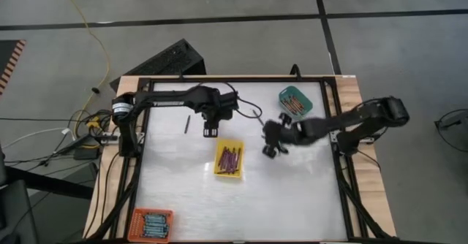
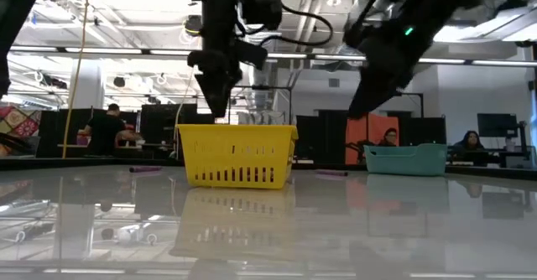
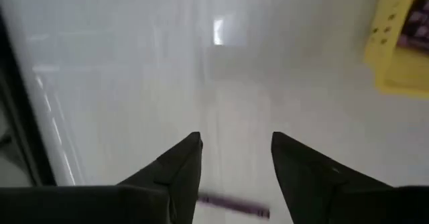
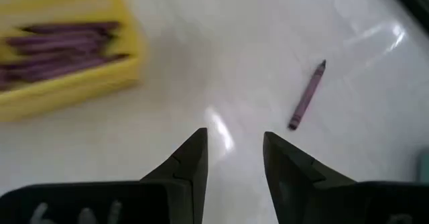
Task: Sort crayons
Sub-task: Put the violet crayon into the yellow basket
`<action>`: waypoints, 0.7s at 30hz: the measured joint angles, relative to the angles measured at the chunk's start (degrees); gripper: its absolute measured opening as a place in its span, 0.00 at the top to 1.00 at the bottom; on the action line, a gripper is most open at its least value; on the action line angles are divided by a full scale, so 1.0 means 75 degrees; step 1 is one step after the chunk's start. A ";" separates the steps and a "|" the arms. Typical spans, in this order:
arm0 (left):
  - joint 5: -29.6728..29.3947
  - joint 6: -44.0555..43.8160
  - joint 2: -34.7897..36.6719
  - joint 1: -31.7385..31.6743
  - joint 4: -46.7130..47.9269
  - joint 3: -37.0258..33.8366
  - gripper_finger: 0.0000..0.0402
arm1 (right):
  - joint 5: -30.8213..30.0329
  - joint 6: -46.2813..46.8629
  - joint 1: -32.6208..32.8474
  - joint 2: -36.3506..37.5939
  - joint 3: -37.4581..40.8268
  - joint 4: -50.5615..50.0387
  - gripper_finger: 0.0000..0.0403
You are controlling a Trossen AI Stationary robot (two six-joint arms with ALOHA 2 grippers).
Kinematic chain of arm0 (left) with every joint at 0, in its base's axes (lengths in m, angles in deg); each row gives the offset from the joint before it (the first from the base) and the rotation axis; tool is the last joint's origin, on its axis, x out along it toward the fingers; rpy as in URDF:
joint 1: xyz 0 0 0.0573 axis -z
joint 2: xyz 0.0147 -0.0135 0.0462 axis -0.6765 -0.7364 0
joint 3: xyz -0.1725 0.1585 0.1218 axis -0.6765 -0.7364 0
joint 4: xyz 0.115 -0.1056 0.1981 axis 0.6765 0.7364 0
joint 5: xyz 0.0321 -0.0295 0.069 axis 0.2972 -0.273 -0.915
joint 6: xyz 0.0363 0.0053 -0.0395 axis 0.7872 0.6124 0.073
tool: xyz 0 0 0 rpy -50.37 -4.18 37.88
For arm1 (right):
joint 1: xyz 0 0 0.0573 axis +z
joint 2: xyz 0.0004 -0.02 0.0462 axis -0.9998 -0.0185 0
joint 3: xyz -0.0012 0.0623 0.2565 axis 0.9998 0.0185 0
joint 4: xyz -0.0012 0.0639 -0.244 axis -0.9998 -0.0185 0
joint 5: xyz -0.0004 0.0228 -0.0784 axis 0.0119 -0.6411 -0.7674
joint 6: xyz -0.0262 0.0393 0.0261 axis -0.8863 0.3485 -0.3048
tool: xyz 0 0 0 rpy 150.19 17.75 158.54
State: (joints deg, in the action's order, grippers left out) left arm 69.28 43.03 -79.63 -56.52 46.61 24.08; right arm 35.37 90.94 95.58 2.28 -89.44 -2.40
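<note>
Nearest in the high view, the orange tray (image 1: pixel 151 223) of bluish-grey crayons (image 1: pixel 152 224) sits at the near left corner of the white table (image 1: pixel 292 200). Farther in, at mid-table, the yellow tray (image 1: pixel 229 158) holds a bundle of purple crayons (image 1: pixel 232 159). Just behind it hang both grippers. The left gripper (image 1: pixel 210 131) is above the tabletop with its fingers spread and nothing between them; its wrist view shows a purple crayon (image 3: pixel 233 206) lying flat on the table under the fingertips. The right gripper (image 1: pixel 272 150) hovers beside the yellow tray, fingers likewise parted and empty; its wrist view shows a loose purple crayon (image 4: pixel 307 94) lying ahead of it. The crayon (image 1: pixel 187 123) near the left gripper lies alone toward the far left. The teal tray (image 1: pixel 295 102), at the far right, carries reddish crayons (image 1: pixel 295 102).

From table height the trays' contents are hidden behind the walls of the yellow tray (image 2: pixel 237 154) and teal tray (image 2: pixel 404 158). Beyond the glossy table that view shows a room with desks, monitors and seated people (image 2: pixel 106 129).
</note>
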 joint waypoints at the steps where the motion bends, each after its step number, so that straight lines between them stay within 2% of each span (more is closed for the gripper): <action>1: -0.0001 -0.0085 0.0087 -0.0040 0.0093 0.0000 0.57 | 0.0442 -0.0216 -0.0520 -0.0010 0.0000 -0.0024 0.66; 5: 0.0093 -0.0329 0.0619 -0.0130 0.0305 0.0000 0.57 | 0.2123 -0.0848 -0.2354 -0.0222 0.0000 0.0041 0.65; 8: 0.0160 -0.0401 0.1153 -0.0141 0.0392 0.0003 0.57 | 0.2904 -0.1260 -0.3261 -0.0429 0.0000 0.0426 0.62; 16: 0.0292 -0.0893 0.2383 0.0044 0.0375 0.0003 0.57 | 0.3304 -0.2162 -0.4372 -0.1650 -0.0006 0.0902 0.53; 18: 0.0317 -0.0983 0.2555 0.0169 0.0370 0.0003 0.57 | 0.2947 -0.2196 -0.4500 -0.2088 -0.0018 0.0992 0.53; 21: 0.0312 -0.1122 0.2777 0.0346 0.0433 0.0003 0.57 | 0.2951 -0.2097 -0.4676 -0.2592 -0.0038 0.1160 0.53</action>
State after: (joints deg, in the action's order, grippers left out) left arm 71.61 34.62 -58.80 -53.92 49.85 24.10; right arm 57.51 75.21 60.51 -17.16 -89.72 6.31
